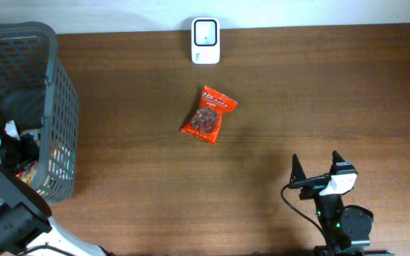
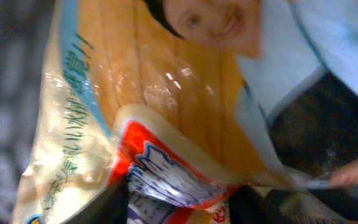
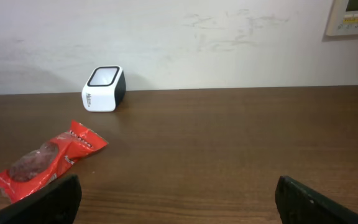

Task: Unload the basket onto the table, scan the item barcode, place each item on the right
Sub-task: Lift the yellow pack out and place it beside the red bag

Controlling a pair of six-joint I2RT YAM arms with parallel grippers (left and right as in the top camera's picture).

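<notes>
Scanner: a small white scanner stands at the twelve o'clock edge of the table, against the wall. Its window faces up and slightly out over the wood, so I'd say a barcode has to be presented above or in front of it.

Red packet: a red packet lies flat on the bare wood near the table's middle, at six o'clock from the scanner and apart from it. Nothing touches it.

Basket: a grey mesh basket sits at nine o'clock with goods piled inside, presumably the stock of items to be scanned.

Left gripper: the left gripper is down inside the basket, right up against a yellow packet with a printed face and blue lettering. The wrist view is blurred and the wrapper fills it. I cannot tell whether the jaws grip the wrapper or only stand around it.

Right gripper: the right gripper waits at five o'clock, well above the table, jaws spread wide and holding nothing. It points toward the back wall, to the right of the scanner and the red packet, which looks like a parked pose that leaves the middle free.

Step in hand: by my reading, securing the yellow packet inside the basket.

Risk: slippery film may slide out of a shallow pinch.
</notes>
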